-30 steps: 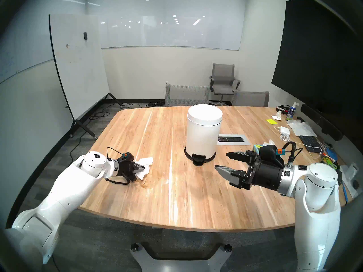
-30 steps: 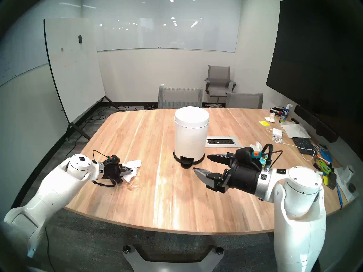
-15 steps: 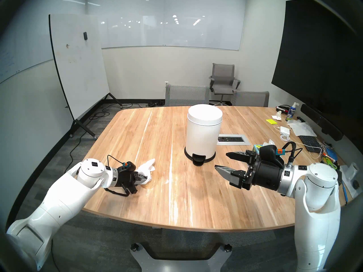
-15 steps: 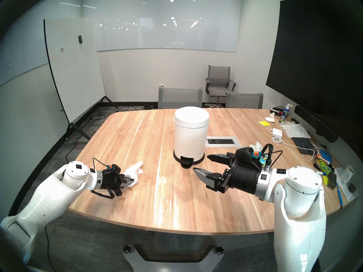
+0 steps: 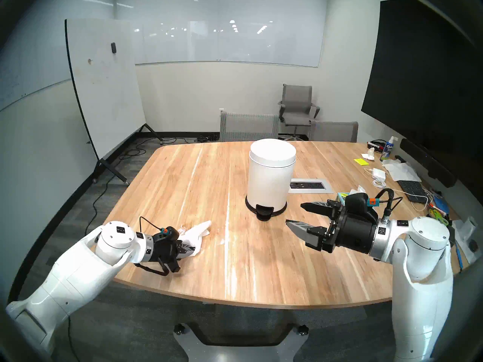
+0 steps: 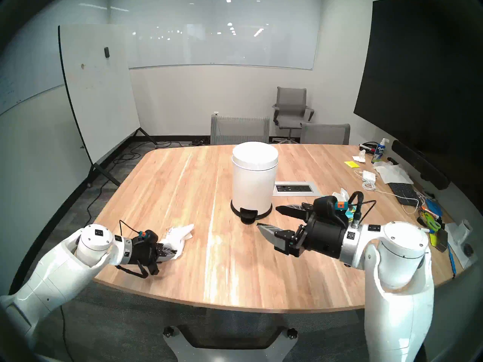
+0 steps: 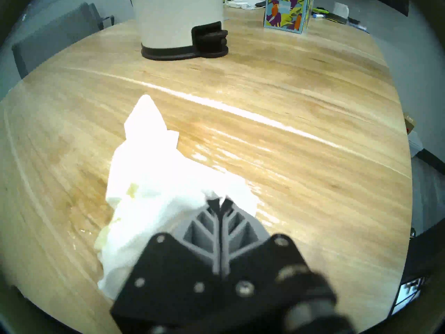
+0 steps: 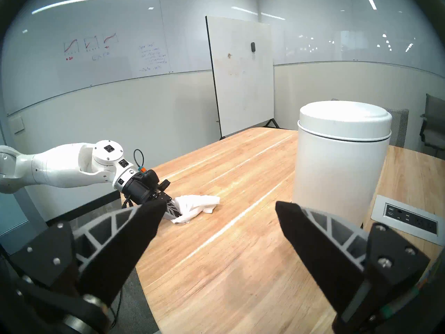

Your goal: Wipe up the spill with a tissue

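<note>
Left wrist view: your left pincer [image 7: 220, 202] is clamped tight on the white tissue [image 7: 149, 181], which lies crumpled on the counter [image 7: 301, 104] at lower centre. A wet smear [image 7: 228, 157] glistens just right of the tissue. Head view: right pincer [image 5: 295, 214] hangs wide apart and empty at the right, above the counter, beside the white bin [image 5: 270, 176].

We find the tissue [image 5: 196, 234] lying on the table [image 5: 261, 270] near its left front edge, at the left gripper [image 5: 190, 249]. The bin [image 5: 270, 180] stands behind and to the right, the outlet panel [image 5: 311, 186] just right of it, the tissue box [image 7: 287, 9] beyond.
</note>
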`<act>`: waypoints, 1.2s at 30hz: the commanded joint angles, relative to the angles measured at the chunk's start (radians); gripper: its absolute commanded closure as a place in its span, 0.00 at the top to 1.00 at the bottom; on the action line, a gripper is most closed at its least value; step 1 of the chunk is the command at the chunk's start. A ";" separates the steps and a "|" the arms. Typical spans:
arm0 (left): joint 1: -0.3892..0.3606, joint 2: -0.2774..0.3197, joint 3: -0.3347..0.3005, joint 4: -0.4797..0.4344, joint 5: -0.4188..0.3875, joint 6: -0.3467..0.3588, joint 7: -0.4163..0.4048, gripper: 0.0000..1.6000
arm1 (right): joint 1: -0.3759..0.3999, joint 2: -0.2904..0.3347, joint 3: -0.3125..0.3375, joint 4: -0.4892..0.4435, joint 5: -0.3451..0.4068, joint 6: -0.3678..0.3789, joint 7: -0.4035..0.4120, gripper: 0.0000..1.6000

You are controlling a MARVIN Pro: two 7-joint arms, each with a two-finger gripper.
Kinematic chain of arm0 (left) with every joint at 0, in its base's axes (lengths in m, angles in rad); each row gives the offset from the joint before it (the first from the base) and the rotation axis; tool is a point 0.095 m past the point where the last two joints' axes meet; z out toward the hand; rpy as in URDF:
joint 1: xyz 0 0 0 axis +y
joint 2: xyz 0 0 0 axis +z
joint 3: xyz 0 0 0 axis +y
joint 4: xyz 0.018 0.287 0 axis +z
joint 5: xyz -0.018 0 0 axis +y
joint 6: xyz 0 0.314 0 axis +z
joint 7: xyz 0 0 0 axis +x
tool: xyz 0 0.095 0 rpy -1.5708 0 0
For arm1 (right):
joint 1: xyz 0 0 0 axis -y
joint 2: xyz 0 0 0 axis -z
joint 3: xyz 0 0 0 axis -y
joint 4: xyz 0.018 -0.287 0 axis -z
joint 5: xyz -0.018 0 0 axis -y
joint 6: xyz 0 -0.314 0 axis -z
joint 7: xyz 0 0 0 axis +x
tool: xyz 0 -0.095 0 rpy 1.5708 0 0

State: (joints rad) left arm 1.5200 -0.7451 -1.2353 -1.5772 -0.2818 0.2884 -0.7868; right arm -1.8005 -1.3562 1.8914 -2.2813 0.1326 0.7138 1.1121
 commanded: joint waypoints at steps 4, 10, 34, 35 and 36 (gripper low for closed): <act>0.019 0.034 -0.019 0.051 0.009 -0.048 0.009 0.00 | 0.005 0.002 -0.003 -0.016 0.004 0.002 0.005 1.00; -0.074 -0.027 0.017 0.143 0.046 -0.062 0.033 0.00 | 0.005 0.002 -0.003 -0.016 0.004 0.001 0.005 1.00; -0.233 -0.202 0.153 0.243 0.113 -0.079 0.096 0.00 | 0.005 0.002 -0.003 -0.015 0.004 0.000 0.005 1.00; -0.231 -0.205 0.158 0.234 0.113 -0.078 0.097 0.00 | 0.005 0.002 -0.003 -0.015 0.004 0.000 0.005 1.00; -0.229 -0.207 0.162 0.227 0.113 -0.075 0.099 0.00 | 0.005 0.002 -0.003 -0.015 0.004 0.000 0.005 1.00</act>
State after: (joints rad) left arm 1.2693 -0.9003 -1.1182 -1.3209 -0.1714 0.1958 -0.6794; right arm -1.8005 -1.3563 1.8914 -2.2812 0.1325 0.7138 1.1121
